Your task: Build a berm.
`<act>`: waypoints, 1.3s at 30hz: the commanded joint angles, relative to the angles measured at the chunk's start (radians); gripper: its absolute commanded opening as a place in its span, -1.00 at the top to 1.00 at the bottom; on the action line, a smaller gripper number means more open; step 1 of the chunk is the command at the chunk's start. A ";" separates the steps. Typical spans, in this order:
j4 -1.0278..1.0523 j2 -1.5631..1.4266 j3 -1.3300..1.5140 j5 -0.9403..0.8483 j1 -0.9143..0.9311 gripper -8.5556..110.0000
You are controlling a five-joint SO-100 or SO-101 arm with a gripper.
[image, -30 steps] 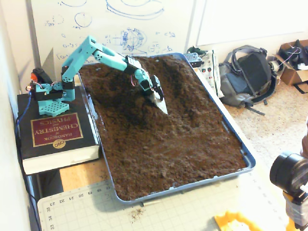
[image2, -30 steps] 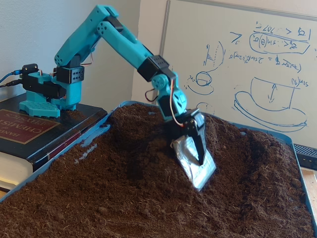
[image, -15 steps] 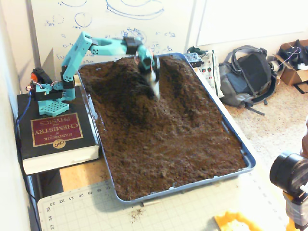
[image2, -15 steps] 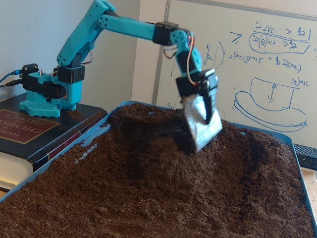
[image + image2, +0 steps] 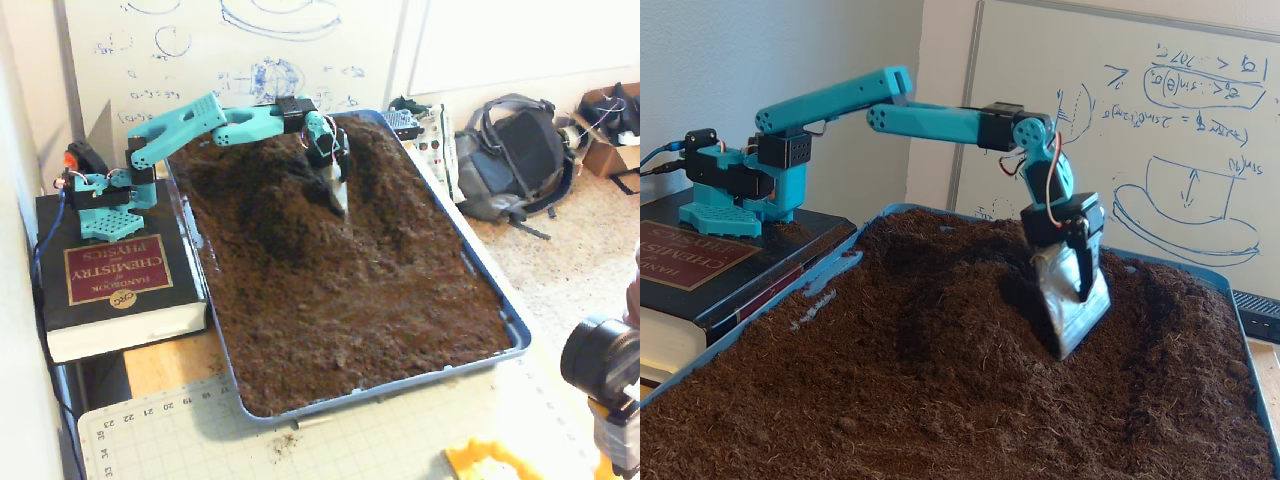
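Whiteboard scribbles behind, a blue tray full of dark soil on the desk, and the teal arm reaches out flat from its perch on a thick chemistry book. Gripper is clamped on a silvery metal scoop blade, tip dipping into the soil. The berm sits toward the far end of the tray in the high fixed view, a raised ridge just left of the blade, with a shallow trough on the blade's other side. To do this stroke well, I'd say bite shallow, drag loose soil from the trough side toward the ridge, and let it spill on the crest without flattening the slope.
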State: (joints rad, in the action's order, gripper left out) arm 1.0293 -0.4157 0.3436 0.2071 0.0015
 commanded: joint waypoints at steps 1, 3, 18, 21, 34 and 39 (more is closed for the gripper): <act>0.000 -0.020 -0.227 -0.002 -0.012 0.86; -0.002 0.014 -0.290 -0.002 -0.014 0.86; 0.075 0.249 -0.399 -0.006 0.002 0.86; 0.083 0.298 -0.399 -0.015 0.008 0.86; 0.129 0.321 -0.380 -0.196 0.060 0.86; 0.287 0.238 -0.380 -0.196 0.051 0.86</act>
State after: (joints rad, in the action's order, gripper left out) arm 1.2164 -0.0675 0.0000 0.0199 0.0215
